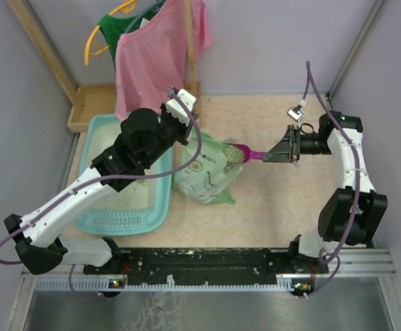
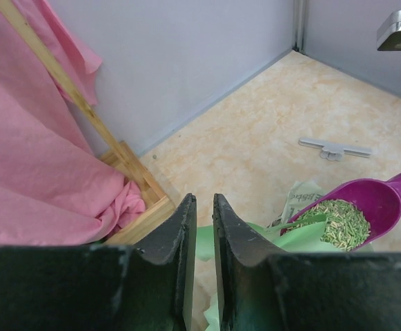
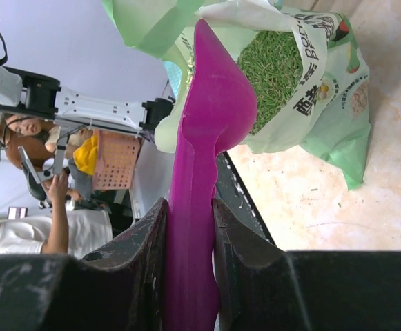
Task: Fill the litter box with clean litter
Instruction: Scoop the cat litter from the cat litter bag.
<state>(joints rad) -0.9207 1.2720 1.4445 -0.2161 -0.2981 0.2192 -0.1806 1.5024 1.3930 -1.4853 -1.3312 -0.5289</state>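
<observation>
- Right gripper (image 3: pixel 190 207) fills the bottom of its wrist view, jaws clamped on the flat handle of the magenta scoop (image 3: pixel 210 117).
- The scoop's bowl sits at the mouth of the printed litter bag (image 1: pixel 207 176), at the bag's 3 o'clock side in the top view, heaped with clean litter (image 2: pixel 338 224). More granules fill the bag.
- Left gripper (image 2: pixel 200 200) stands nearly closed, with a fold of the bag's green film in the narrow gap. It appears to pinch the rim and hold the mouth open.
- The litter box (image 1: pixel 155 210) lies just beside the bag at its 9 o'clock. The left arm covers much of its whitish base, so how much litter it holds I cannot tell.
- Judgement: the granules are light and loose and will roll off a tilted bowl. The scoop is stiff and best held well back on the handle, as it is now, with the bowl kept level. The bag is floppy and would sag if released.
</observation>
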